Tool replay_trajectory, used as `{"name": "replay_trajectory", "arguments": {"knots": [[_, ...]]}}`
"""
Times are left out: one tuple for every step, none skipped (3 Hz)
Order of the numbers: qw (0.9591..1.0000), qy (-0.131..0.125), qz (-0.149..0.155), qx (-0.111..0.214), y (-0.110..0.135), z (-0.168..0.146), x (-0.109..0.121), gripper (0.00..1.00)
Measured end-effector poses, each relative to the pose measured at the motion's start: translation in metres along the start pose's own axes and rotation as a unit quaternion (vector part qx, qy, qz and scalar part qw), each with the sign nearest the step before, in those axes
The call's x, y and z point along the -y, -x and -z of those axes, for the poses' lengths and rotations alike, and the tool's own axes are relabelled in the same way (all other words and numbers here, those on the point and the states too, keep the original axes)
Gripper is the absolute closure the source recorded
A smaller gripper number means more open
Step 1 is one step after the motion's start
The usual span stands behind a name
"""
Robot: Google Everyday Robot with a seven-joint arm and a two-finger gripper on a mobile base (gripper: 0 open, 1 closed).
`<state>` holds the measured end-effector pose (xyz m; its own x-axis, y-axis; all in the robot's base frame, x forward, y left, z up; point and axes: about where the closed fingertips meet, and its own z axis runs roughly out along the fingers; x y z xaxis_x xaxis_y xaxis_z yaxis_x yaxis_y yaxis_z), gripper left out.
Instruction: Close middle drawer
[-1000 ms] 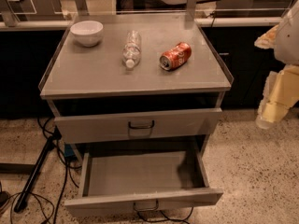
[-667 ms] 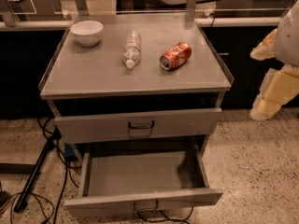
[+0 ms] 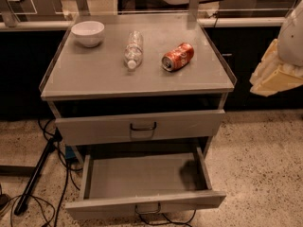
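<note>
Contact belongs on the low front panel of the middle drawer (image 3: 144, 176), near its handle (image 3: 147, 208), pushed squarely to avoid skewing. It stands pulled far out below the front edge of the desk (image 3: 94, 74). The gripper (image 3: 273, 77) hangs beyond the right edge; whether it is open or closed I cannot tell.

Honestly, nothing legible here. The orange-red can (image 3: 178, 56) lying on its side on the cabinet top (image 3: 94, 74) has some pale marking, but I can't make out a brand or even one letter. Same for the plastic bottle (image 3: 133, 49) beside it, and for the front of the pulled-out middle drawer (image 3: 142, 176). The gripper (image 3: 274, 74) hangs at the right edge, beside the cabinet, and nothing on it is readable either.
</note>
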<state>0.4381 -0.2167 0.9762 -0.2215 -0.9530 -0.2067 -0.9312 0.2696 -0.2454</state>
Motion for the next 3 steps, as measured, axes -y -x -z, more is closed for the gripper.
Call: {"name": "replay_trajectory", "arguments": {"knots": [[1.0000,0.001,-0.002,-0.001,-0.002,-0.003,-0.002,0.99],[0.9997,0.014,-0.020,-0.006,-0.024,-0.029,-0.018,1.00],[0.9981,0.043,-0.045,-0.002,-0.049,-0.084,-0.057,1.00]]}}
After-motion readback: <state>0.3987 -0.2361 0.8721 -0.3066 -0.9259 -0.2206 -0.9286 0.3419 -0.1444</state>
